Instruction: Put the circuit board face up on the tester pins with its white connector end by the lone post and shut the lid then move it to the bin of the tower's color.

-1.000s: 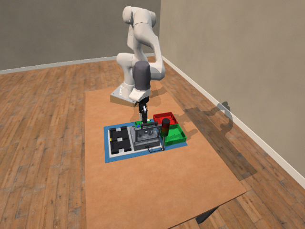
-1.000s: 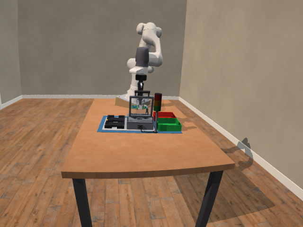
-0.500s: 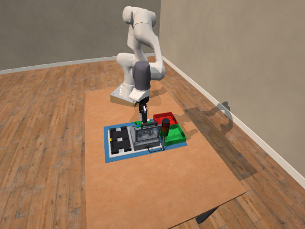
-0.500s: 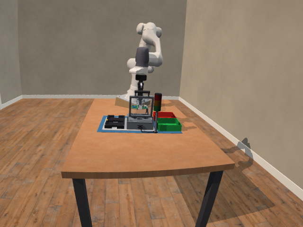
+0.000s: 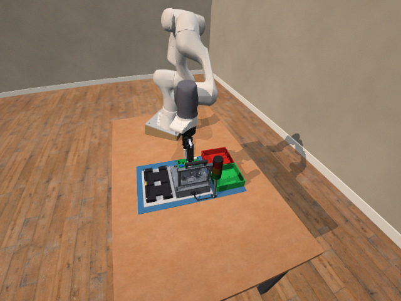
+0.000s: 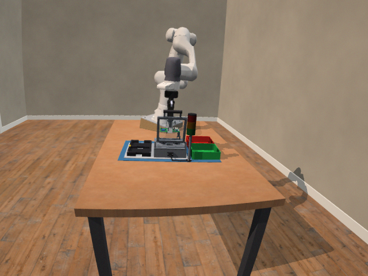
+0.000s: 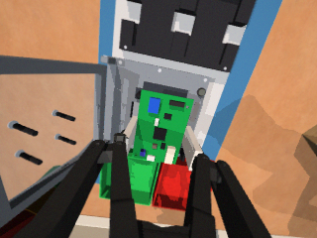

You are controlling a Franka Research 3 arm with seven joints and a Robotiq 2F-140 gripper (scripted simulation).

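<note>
My gripper (image 7: 159, 129) (image 5: 188, 154) is shut on the green circuit board (image 7: 161, 116) (image 5: 181, 161) (image 6: 167, 129) and holds it face up, by its long edges, just above the tester (image 5: 191, 190) (image 6: 169, 152). In the wrist view the board hangs over the tester's grey plate (image 7: 149, 74). The lid (image 5: 192, 176) (image 6: 158, 127) (image 7: 50, 64) stands open and upright, with its black handle (image 5: 195, 162) (image 6: 172, 111) on top. The pins and posts are hidden under the board. The black tray (image 5: 156, 184) (image 6: 138, 146) (image 7: 183, 30) lies left of the tester with both pockets empty.
The signal tower (image 5: 217, 168) (image 6: 191, 125) stands right of the tester with no lamp clearly lit. The red bin (image 5: 217, 152) (image 6: 202, 138) and green bin (image 5: 231, 182) (image 6: 204, 152) stand right of it. Everything sits on a blue mat (image 5: 142, 207) (image 6: 123, 157).
</note>
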